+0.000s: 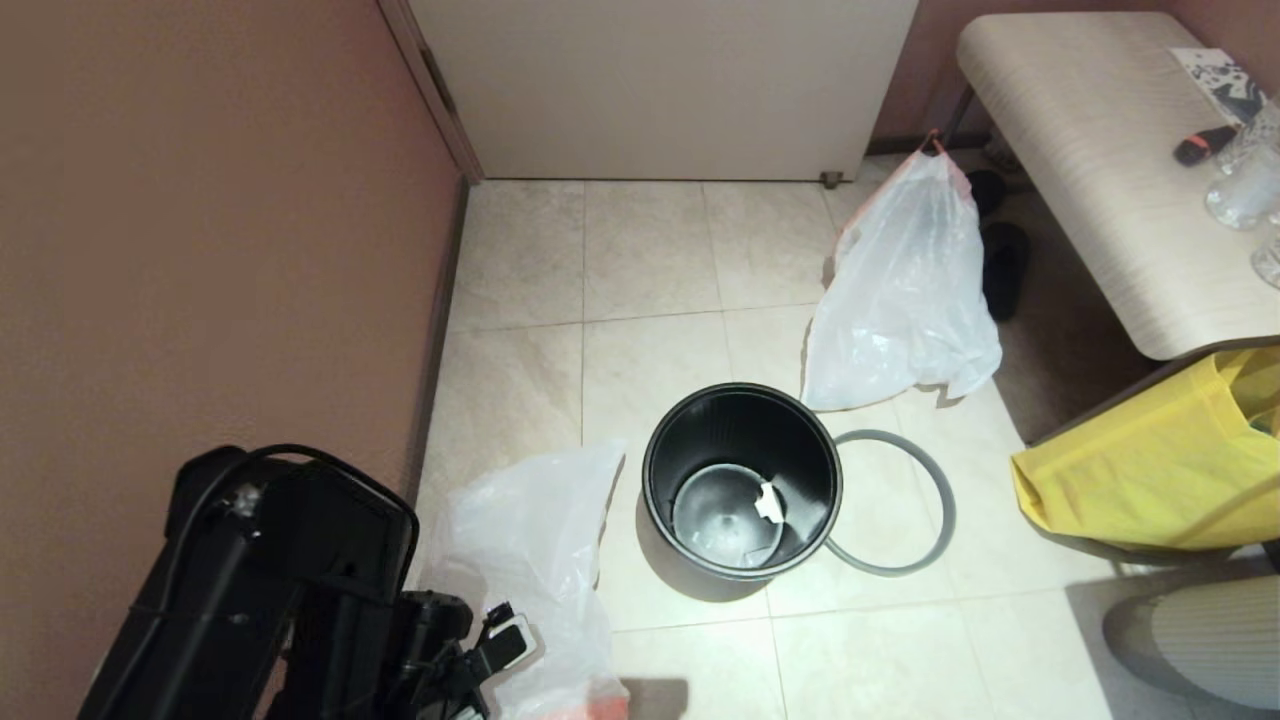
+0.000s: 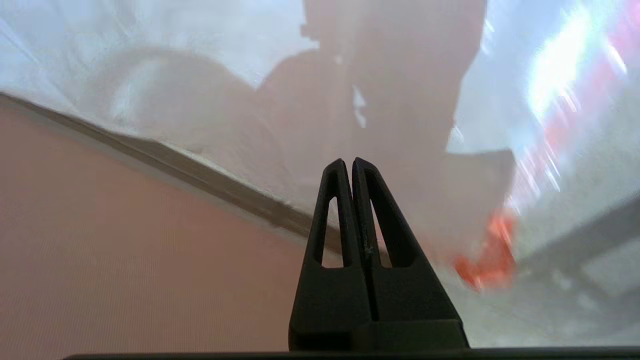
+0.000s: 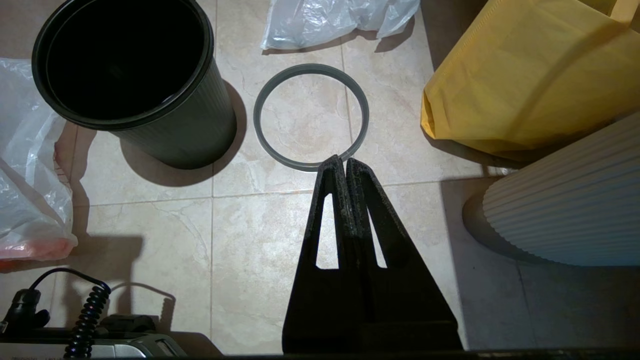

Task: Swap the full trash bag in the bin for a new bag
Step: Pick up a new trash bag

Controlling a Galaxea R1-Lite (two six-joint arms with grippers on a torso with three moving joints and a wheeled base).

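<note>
The black bin (image 1: 740, 480) (image 3: 125, 65) stands upright on the tiled floor, holding only a white scrap. Its grey ring (image 1: 890, 500) (image 3: 310, 117) lies flat on the floor beside it. The full trash bag (image 1: 905, 290) (image 3: 340, 20) sits behind the bin, gathered to a red point. The new bag (image 1: 540, 560) (image 3: 25, 175) lies limp to the bin's left, orange hem nearest me. My left gripper (image 2: 348, 162) is shut with nothing seen between its fingers, above that bag by the wall. My right gripper (image 3: 342, 160) is shut and empty, held high, well away from the ring.
A yellow fabric bag (image 1: 1150, 460) (image 3: 525, 75) and a ribbed white object (image 1: 1200, 640) (image 3: 565, 200) crowd the right side. A bench (image 1: 1100, 170) stands at the back right with black shoes (image 1: 1005, 265) under it. A pink wall (image 1: 200, 250) runs along the left.
</note>
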